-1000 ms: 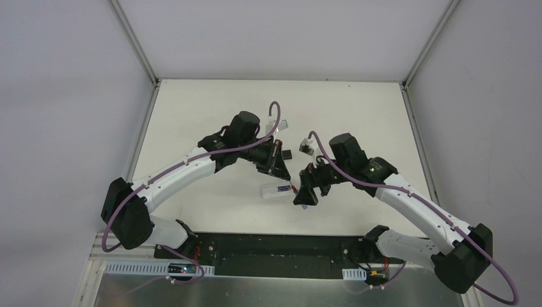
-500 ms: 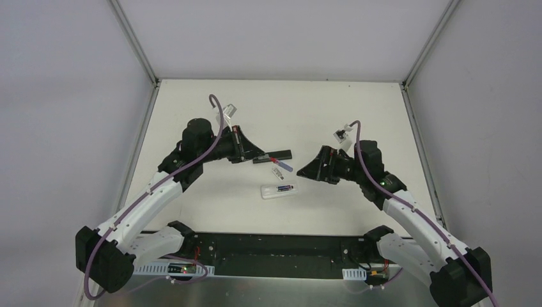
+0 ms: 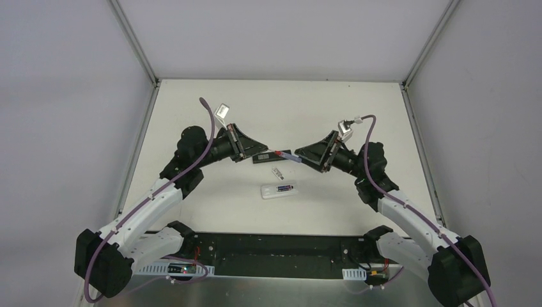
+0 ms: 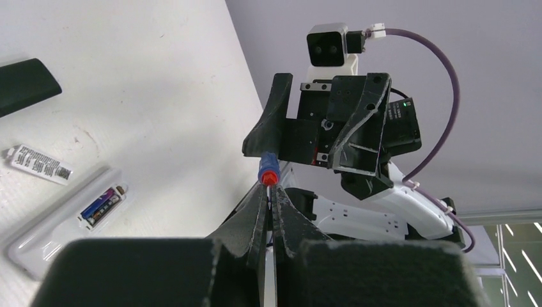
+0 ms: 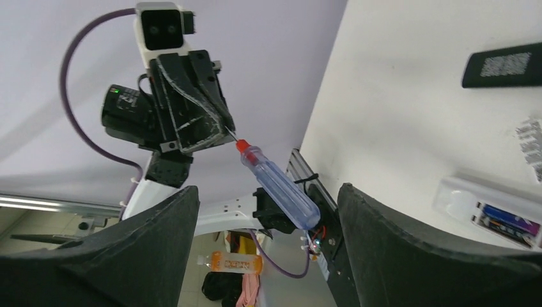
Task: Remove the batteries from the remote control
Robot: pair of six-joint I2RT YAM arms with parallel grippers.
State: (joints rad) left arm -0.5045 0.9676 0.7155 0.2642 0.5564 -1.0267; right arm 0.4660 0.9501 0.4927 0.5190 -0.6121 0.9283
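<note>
The white remote control (image 3: 278,190) lies face down on the table with its compartment open and a blue and purple battery (image 4: 102,206) showing inside. A small white printed piece lies loose just beyond it. My left gripper (image 3: 248,149) is shut on the thin metal shaft of a blue-handled screwdriver (image 3: 286,155), which it holds level above the table. My right gripper (image 3: 304,157) faces it with its jaws wide apart. The handle's end (image 5: 300,214) sits at their mouth, untouched. In the left wrist view my left gripper (image 4: 271,188) pinches the shaft just below the red collar.
A flat black piece with a printed label (image 3: 262,157) lies under the screwdriver, beyond the loose white piece. Grey walls (image 3: 77,96) close the table at the left, right and back. The arm bases stand at the near edge (image 3: 275,246).
Both grippers have left the white remote. The left one drew back to the left and lifted with the screwdriver. The right one swung up and round to face the handle.
</note>
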